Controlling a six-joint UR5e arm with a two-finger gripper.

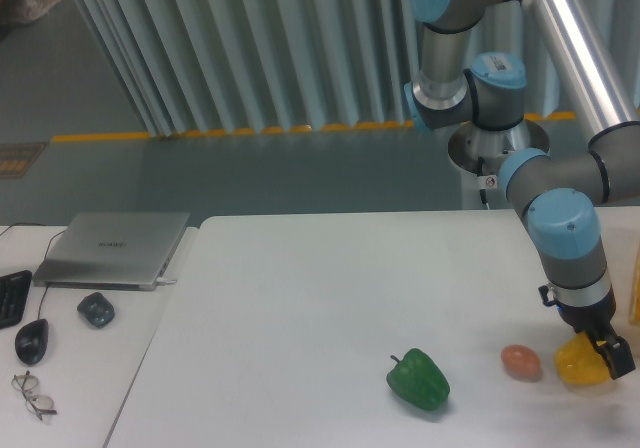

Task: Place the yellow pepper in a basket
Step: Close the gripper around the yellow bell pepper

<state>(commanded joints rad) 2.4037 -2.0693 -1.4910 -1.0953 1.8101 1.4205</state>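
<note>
The yellow pepper (580, 367) lies on the white table (300, 298) at the far right, near the front. My gripper (604, 353) is over it with its dark fingers near the pepper's top; whether they press on it is unclear. No basket is clearly in view; only a thin yellow-orange strip (634, 298) shows at the right frame edge.
A small brown egg (521, 361) lies just left of the yellow pepper. A green bell pepper (418, 379) sits further left. On the left side table are a closed laptop (113, 248), a mouse (31, 341), a dark small object (96, 310) and glasses (33, 393).
</note>
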